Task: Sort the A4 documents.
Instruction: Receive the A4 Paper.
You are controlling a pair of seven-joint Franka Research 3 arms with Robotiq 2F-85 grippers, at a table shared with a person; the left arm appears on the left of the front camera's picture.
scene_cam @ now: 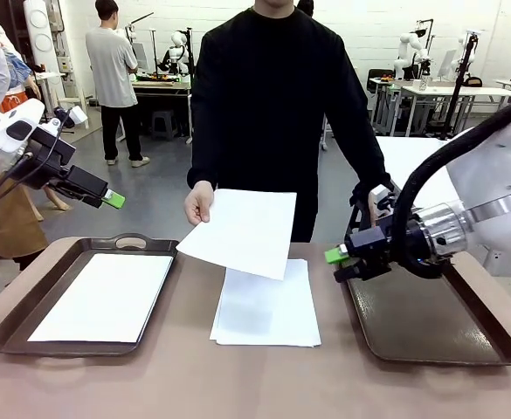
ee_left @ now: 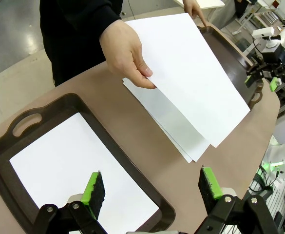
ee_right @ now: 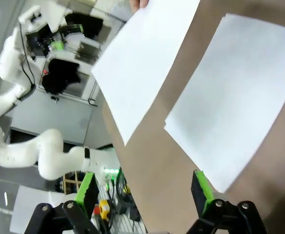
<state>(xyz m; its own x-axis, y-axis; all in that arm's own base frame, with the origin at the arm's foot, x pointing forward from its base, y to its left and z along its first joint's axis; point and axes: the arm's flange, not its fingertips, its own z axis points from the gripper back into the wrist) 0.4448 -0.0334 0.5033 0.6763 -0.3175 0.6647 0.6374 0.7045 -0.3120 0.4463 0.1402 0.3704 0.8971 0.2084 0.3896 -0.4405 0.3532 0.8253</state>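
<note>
The person's hand (scene_cam: pixel 199 205) holds one white A4 sheet (scene_cam: pixel 242 231) tilted in the air above a small stack of A4 documents (scene_cam: pixel 268 305) lying mid-table. Another sheet (scene_cam: pixel 102 297) lies flat in the left dark brown tray (scene_cam: pixel 28 301). My left gripper (scene_cam: pixel 111 199) hangs open in the air above that tray's far edge. In the left wrist view its jaws (ee_left: pixel 152 187) are wide apart over the tray sheet (ee_left: pixel 69 170), with the held sheet (ee_left: pixel 191 73) beyond. My right gripper (scene_cam: pixel 338 257) is open at the right tray's left rim, and nothing sits between its jaws (ee_right: pixel 142 187).
The right tray (scene_cam: pixel 430 323) holds nothing. The person stands at the far side, the other hand (scene_cam: pixel 373 202) resting by the right tray's far corner. Bare brown tabletop (scene_cam: pixel 194 375) runs along the front edge. Other people and benches are far behind.
</note>
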